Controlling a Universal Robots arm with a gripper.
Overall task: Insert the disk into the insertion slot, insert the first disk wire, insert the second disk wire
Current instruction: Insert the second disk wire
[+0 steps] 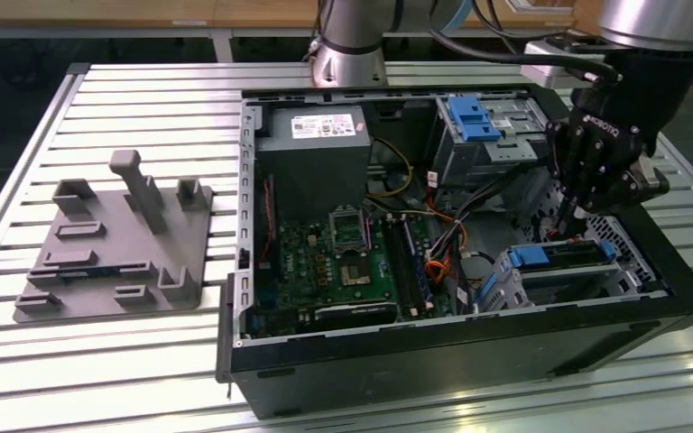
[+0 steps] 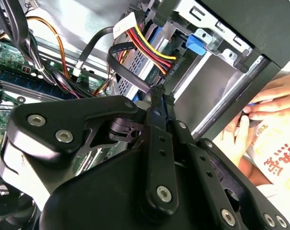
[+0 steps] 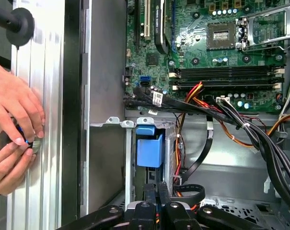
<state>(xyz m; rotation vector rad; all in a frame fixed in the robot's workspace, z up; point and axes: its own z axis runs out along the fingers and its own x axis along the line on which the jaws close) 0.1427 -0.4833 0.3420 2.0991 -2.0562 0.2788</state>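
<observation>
So I'm parked over the slatted metal surface (image 1: pixel 142 90) with the open black computer case (image 1: pixel 443 361) on it, and a grey plastic fixture (image 1: pixel 112 248) sits on the exterior view's left, close beside the case. Inside there's the green motherboard (image 1: pixel 335 271) and the grey power supply (image 1: pixel 313 158) at the far end. My gripper (image 1: pixel 569 215) is down in the case on the exterior view's right, just above the insertion slot (image 1: pixel 569 280), the perforated metal cage near the front wall. The disk (image 1: pixel 563 257) is already sitting in that cage, blue carrier edge showing. In the second wrist view my jaws (image 2: pixel 161 93) are pressed nearly together, tips right at a black cable (image 2: pixel 130 76) beside the coloured power wires (image 2: pixel 149 48); can't tell if I'm actually pinching it. A person's hands (image 3: pixel 13 129) rest on the surface outside the case.
</observation>
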